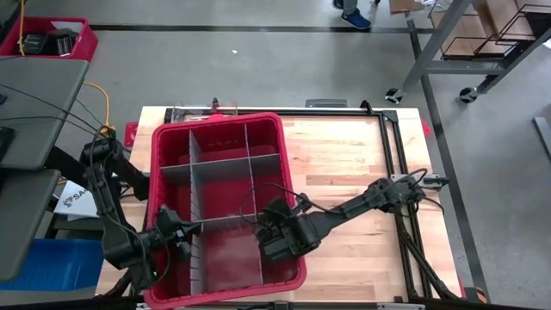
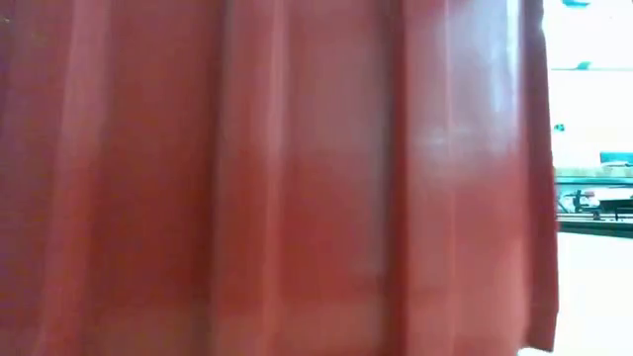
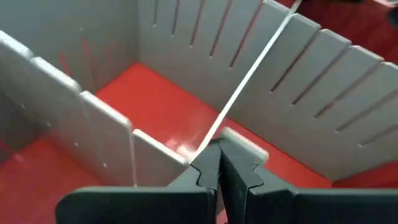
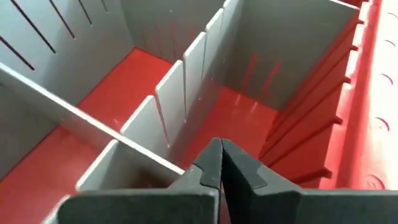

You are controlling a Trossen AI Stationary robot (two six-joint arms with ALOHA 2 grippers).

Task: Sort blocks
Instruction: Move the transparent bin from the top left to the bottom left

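Clenched on the top edge of a grey divider sheet in the red bin (image 1: 226,120) at the table's near edge, the left gripper (image 3: 219,163) and right gripper (image 4: 221,163) are shown above grey dividers (image 3: 261,56); no blocks are visible, so they should be located first.

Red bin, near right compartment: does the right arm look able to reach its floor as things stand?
Probably yes. The right gripper is shut on a grey divider sheet just above that part of the red bin, and the floor showing past its fingers looks bare, with only the grey divider sheets standing beside it.
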